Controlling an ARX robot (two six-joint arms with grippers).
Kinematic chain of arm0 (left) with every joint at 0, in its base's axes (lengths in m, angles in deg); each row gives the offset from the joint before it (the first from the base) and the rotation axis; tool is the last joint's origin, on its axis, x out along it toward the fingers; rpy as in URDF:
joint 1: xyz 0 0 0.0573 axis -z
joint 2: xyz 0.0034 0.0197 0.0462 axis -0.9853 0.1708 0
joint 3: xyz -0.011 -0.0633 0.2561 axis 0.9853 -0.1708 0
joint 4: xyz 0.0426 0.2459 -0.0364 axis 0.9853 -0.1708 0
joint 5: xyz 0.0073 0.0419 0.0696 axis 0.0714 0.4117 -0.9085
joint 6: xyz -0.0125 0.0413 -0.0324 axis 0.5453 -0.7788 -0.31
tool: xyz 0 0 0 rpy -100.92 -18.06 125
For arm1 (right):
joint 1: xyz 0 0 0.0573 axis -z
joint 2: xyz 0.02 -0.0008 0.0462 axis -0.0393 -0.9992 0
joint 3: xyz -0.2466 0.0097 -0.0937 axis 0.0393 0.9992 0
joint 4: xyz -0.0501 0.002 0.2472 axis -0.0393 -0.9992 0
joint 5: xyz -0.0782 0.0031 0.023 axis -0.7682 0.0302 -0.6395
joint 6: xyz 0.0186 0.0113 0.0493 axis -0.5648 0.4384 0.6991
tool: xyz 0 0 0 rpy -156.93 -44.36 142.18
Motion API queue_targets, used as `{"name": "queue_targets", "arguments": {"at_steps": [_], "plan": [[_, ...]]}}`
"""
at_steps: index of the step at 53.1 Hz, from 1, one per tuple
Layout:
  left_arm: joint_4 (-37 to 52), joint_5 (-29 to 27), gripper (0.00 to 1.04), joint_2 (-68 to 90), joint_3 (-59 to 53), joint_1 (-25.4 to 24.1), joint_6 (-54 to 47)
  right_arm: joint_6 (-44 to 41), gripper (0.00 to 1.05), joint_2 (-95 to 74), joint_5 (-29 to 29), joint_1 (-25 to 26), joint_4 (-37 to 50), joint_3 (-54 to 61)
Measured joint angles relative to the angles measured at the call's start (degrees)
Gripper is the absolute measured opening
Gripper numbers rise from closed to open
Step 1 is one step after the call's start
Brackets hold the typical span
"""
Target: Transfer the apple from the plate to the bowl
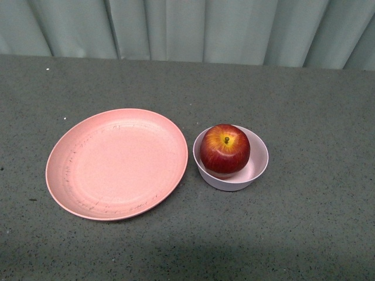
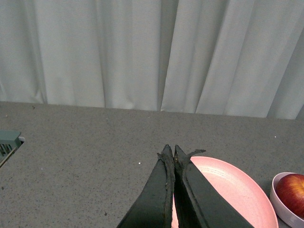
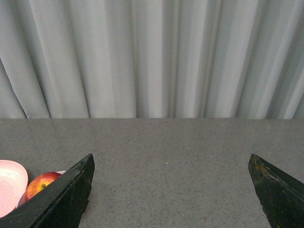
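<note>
**Apple in the bowl, both sets of fingers off it**

The apple (image 1: 225,148) sits in the bowl (image 1: 258,167), stem up, well clear of my fingers on either side. From my left fingers (image 2: 170,153) it lies off beyond the plate (image 2: 237,190), which shows just past their tips; the apple (image 2: 292,194) and the bowl's rim (image 2: 275,192) are farther out on the same side. From my right fingers (image 3: 171,159) the apple (image 3: 40,184) peeks out just behind one finger, with the plate's edge (image 3: 9,183) beside it.

My left fingers are pressed together, tips touching, with nothing between them. My right fingers are spread wide and hold nothing; only bare bench (image 3: 166,161) shows in the gap.

The apple is round, glossy, dark red with a yellow patch around the stem. The bowl is small, pale pink, deep-sided. The plate (image 1: 117,164) is wide, shallow, salmon pink, marked with dark scuffs in rings. Bowl and plate stand just beside each other on the grey speckled bench (image 1: 304,234). A pleated pale curtain (image 1: 187,29) hangs behind.
</note>
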Motion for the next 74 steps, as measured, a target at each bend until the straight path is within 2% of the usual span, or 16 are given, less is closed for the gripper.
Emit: {"name": "queue_targets", "arguments": {"at_steps": [12, 18, 28, 30, 34, 43, 52, 55, 74], "plan": [[-3.85, 0.00, 0.04, -3.82, 0.02, 0.00, 0.00, -0.02, 0.95, 0.00, 0.00, 0.00, 0.00, 0.00], [-12.61, 0.11, 0.04, -11.08, 0.02, 0.00, -0.07, -0.02, 0.95, 0.00, 0.00, 0.00, 0.00, 0.00], [-13.29, 0.13, 0.04, -12.85, 0.02, 0.00, -0.09, 0.00, 0.95, -0.02, 0.00, 0.00, 0.00, 0.00], [-13.29, 0.13, 0.09, -12.85, 0.02, 0.00, -0.09, 0.00, 0.95, -0.02, 0.00, 0.00, 0.00, 0.00], [-13.31, 0.13, 0.27, -12.90, 0.02, 0.00, -0.09, -0.02, 0.95, 0.00, 0.00, 0.00, 0.00, 0.00], [-13.33, 0.13, 0.52, -12.90, 0.02, 0.00, -0.11, -0.02, 0.95, 0.00, 0.00, 0.00, 0.00, 0.00], [-13.33, 0.13, 0.89, -12.92, 0.02, 0.00, -0.11, -0.02, 0.95, 0.00, 0.00, 0.00, 0.00, 0.00], [-13.33, 0.13, 0.98, -12.92, 0.02, 0.00, -0.11, -0.02, 0.95, 0.00, 0.00, 0.00, 0.00, 0.00], [-13.33, 0.13, 0.98, -12.92, 0.02, 0.00, -0.15, -0.02, 0.95, 0.00, 0.00, 0.00, 0.00, 0.00]]}}
